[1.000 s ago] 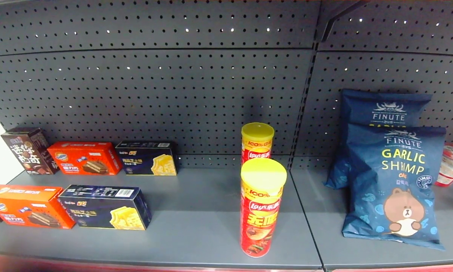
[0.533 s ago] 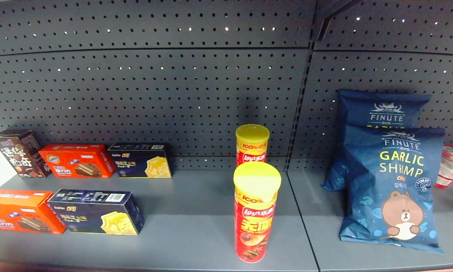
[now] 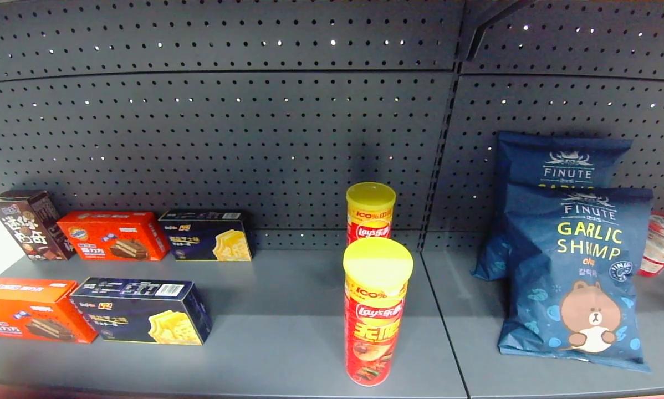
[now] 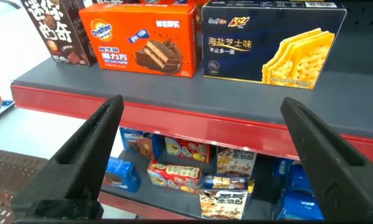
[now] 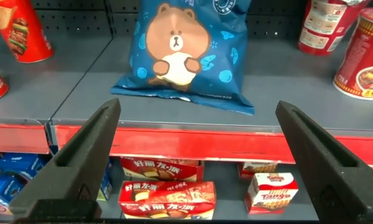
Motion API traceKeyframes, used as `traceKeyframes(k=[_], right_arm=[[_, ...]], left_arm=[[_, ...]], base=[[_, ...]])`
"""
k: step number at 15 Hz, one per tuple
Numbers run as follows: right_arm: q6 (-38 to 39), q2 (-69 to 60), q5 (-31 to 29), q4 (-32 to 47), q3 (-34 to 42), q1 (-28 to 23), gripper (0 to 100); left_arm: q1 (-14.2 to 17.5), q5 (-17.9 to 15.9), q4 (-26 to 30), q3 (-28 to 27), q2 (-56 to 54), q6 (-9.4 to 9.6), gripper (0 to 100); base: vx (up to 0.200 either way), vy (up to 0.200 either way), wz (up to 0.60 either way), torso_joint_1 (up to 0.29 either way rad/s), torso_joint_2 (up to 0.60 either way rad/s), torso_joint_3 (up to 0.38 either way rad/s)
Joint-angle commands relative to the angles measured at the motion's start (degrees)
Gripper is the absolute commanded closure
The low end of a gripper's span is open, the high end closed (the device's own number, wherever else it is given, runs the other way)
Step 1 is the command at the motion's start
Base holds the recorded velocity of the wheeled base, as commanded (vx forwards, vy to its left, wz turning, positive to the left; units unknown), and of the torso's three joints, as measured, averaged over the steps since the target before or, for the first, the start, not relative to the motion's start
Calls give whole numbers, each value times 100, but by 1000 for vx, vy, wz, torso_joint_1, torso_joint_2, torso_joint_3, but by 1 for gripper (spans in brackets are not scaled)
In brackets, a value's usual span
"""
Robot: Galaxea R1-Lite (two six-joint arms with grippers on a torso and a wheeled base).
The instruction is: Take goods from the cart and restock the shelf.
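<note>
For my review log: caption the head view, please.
Shelf with two chip cans between snack boxes and blue chip bags.

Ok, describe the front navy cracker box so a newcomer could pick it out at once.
On the grey shelf below the pegboard, look to the left end, where boxes lie in two rows. The navy cracker box is in the front row, right of an orange box. Its navy twin sits farther back, by the pegboard.
</note>
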Motion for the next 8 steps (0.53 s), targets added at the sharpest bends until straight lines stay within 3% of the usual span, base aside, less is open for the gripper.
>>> traceKeyframes(k=[1,8], right_arm=[[-2,7,8,-6,0,1,0],[16,7,26,-6,0,1,0]], left_arm=[[3,0,0,0,0,-7,0],[3,0,0,0,0,-7,0]], base=[[0,0,0,0,0,0],[0,0,0,0,0,0]])
